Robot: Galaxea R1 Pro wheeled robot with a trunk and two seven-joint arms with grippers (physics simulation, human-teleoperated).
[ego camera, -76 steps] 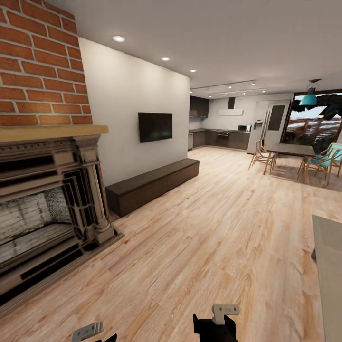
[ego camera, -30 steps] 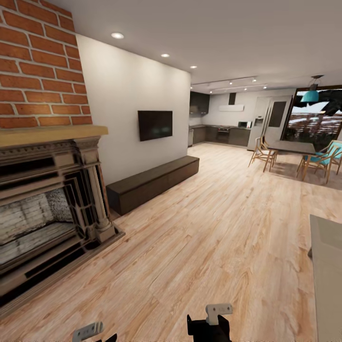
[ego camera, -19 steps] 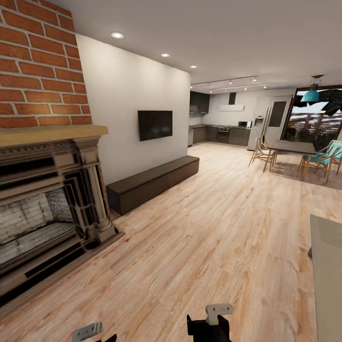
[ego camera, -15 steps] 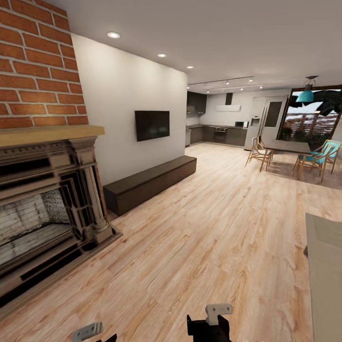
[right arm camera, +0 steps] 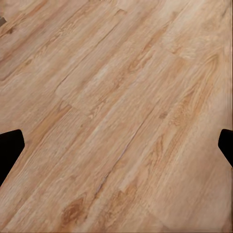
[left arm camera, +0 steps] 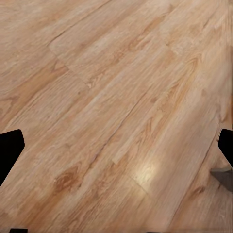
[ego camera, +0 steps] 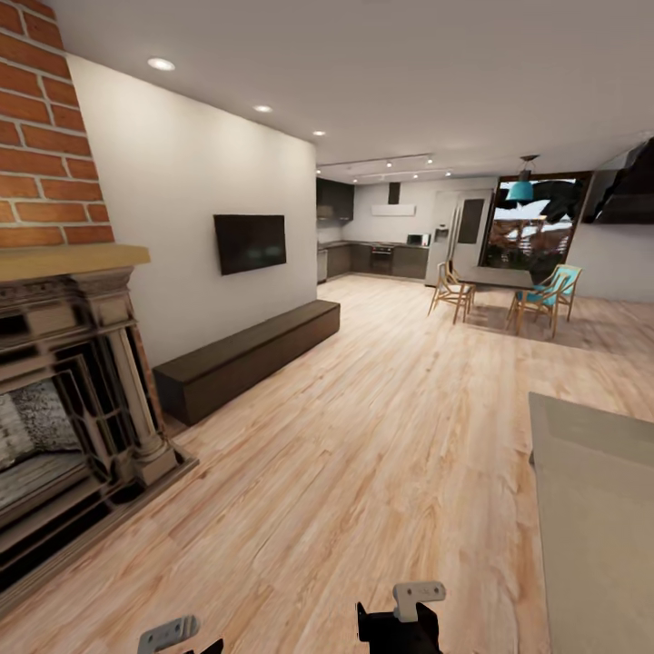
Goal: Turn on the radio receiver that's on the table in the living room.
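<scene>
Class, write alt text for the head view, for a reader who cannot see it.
A living room with a light wood plank floor: brick fireplace at left, dark bench under a wall television, grey table at right, kitchen and dining chairs beyond.

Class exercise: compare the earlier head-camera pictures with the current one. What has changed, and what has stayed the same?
The camera has turned right, not the furniture: the fireplace, wall TV and dark bench sit further left in the picture, and more of the grey table shows at the right. Nothing was grasped or released. The left gripper and right gripper hang low over the wood floor as before.
</scene>
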